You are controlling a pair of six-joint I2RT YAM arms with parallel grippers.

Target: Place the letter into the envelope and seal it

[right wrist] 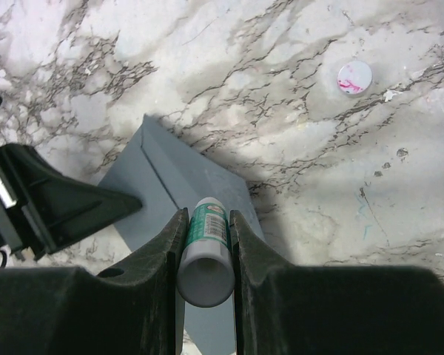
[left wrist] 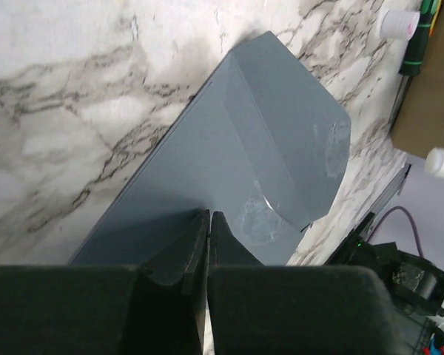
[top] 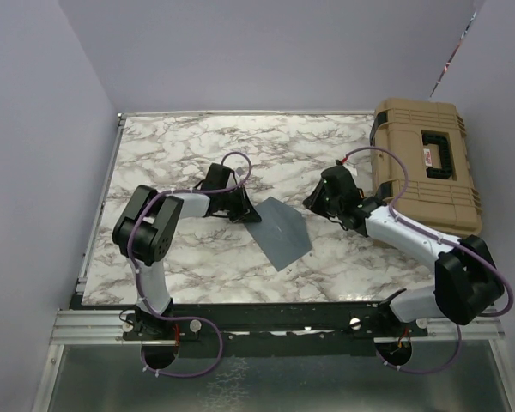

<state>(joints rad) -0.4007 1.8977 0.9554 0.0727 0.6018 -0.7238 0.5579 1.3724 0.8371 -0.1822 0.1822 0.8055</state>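
Left gripper point(left wrist: 209, 220) was fully closed, tips at the near edge of the envelope point(left wrist: 229, 140); could not tell whether paper was nipped between them. Right gripper point(right wrist: 207, 216) clamped a glue stick point(right wrist: 206, 255), white tube with a green label. Envelope lay flat on the marble table point(top: 180, 154) between the arms, flap open. A white cap point(right wrist: 354, 77) sat well apart on the marble.

White-black arms point(top: 152, 287), purple cables point(top: 218, 342), matte black jaws.
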